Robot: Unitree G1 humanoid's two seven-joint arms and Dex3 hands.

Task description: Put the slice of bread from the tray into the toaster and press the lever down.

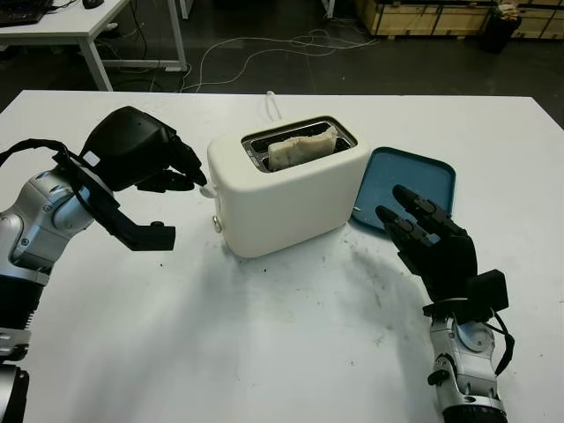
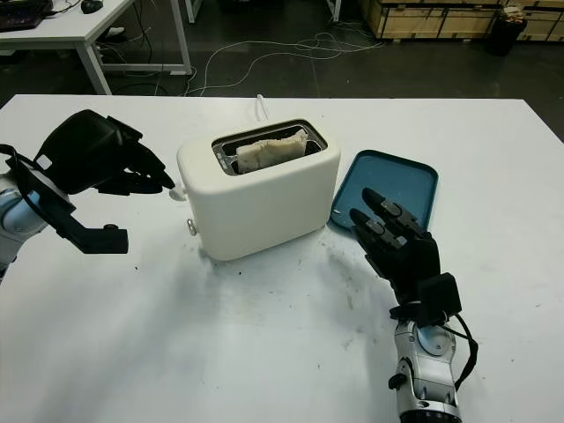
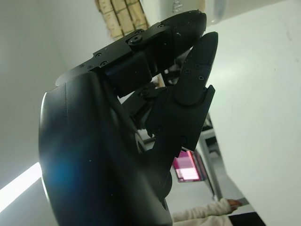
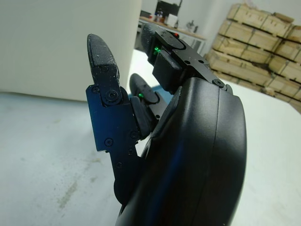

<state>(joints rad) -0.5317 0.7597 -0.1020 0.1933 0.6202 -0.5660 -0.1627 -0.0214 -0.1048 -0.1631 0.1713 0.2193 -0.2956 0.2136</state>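
Bread (image 1: 301, 148) sits in toaster (image 1: 286, 189), tray (image 1: 414, 181) empty. Left hand (image 1: 181, 172), curled and holding nothing, at lever (image 1: 210, 189); press remains. Right hand (image 1: 423, 233) open near tray.

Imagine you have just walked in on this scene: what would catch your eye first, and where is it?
The white toaster at the table's middle, with the bread already sitting in its slot. The left hand has its fingers at the toaster's lever end, while the open right hand is beside the blue tray.
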